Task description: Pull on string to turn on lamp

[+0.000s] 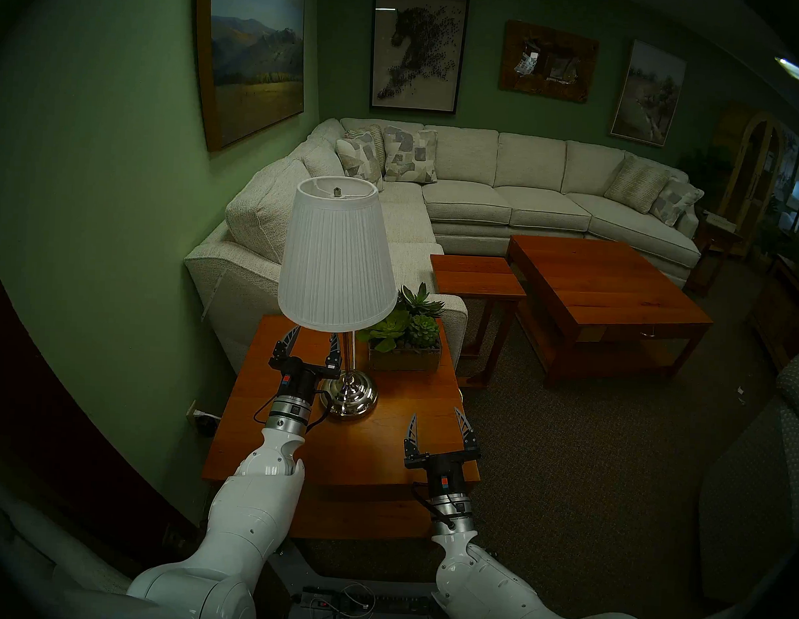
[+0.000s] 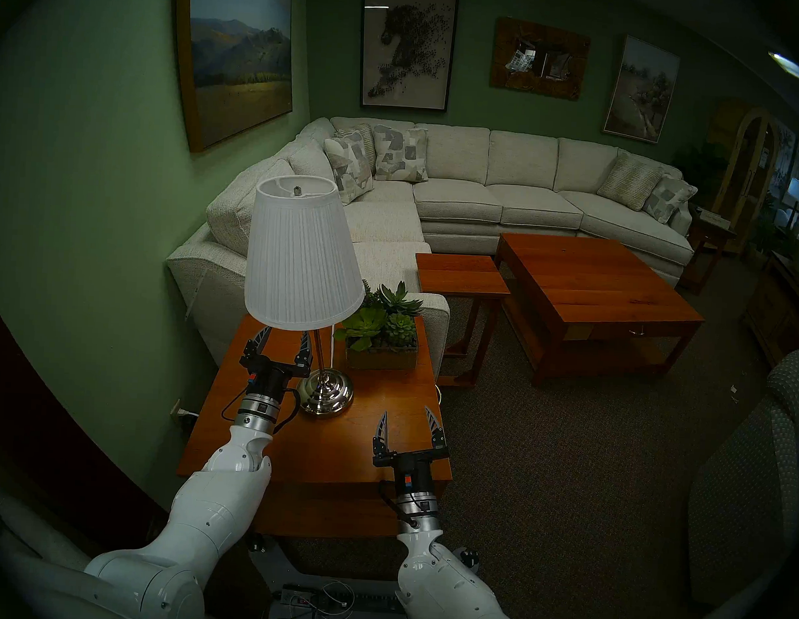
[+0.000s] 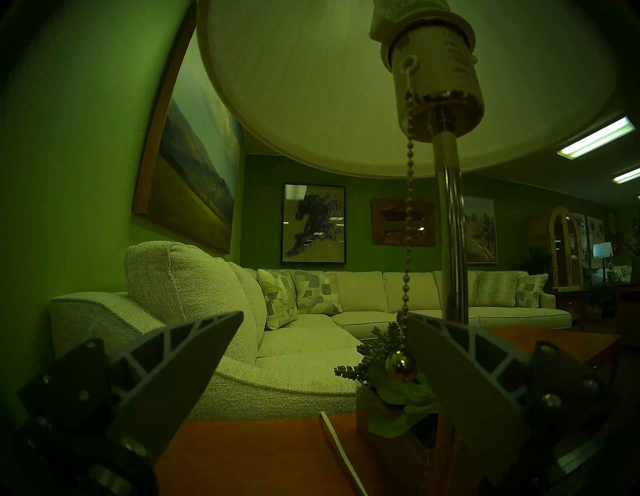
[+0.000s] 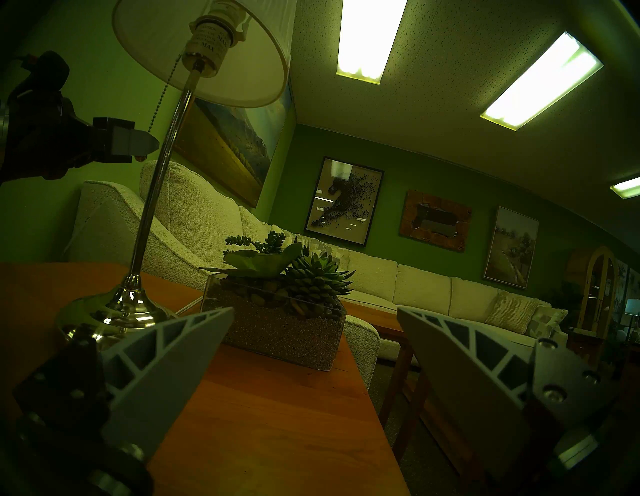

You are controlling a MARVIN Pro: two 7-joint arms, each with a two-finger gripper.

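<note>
lamp (image 1: 338, 258): stands near the middle of the wooden counter (image 1: 382, 443), white pleated shade above a thin shiny pole and domed base; not lit.

string (image 3: 409, 221): thin beaded chain, long axis straight up and down, hanging from the socket under the shade just beside the pole, ending in a small round knob (image 3: 401, 365).

left gripper (image 3: 325, 320): released, jaws wide apart, nothing held. in the left wrist view the chain hangs inside the gap but hard against the right finger (image 3: 460, 367), knob level with the finger's inner face, well off the midline. judgement: this is the nearer arm, and the coming close depends on shifting sideways to centre the chain, or the finger may only nudge it aside.

left arm pose: reaches forward over the counter, wrist raised, gripper pointing up and ahead under the shade rim, beside the pole.

right gripper (image 1: 439, 429): released, empty, held low over the counter's near right part, well apart from the lamp.

plant box (image 1: 405, 348): just beside the lamp base on the right.
</note>
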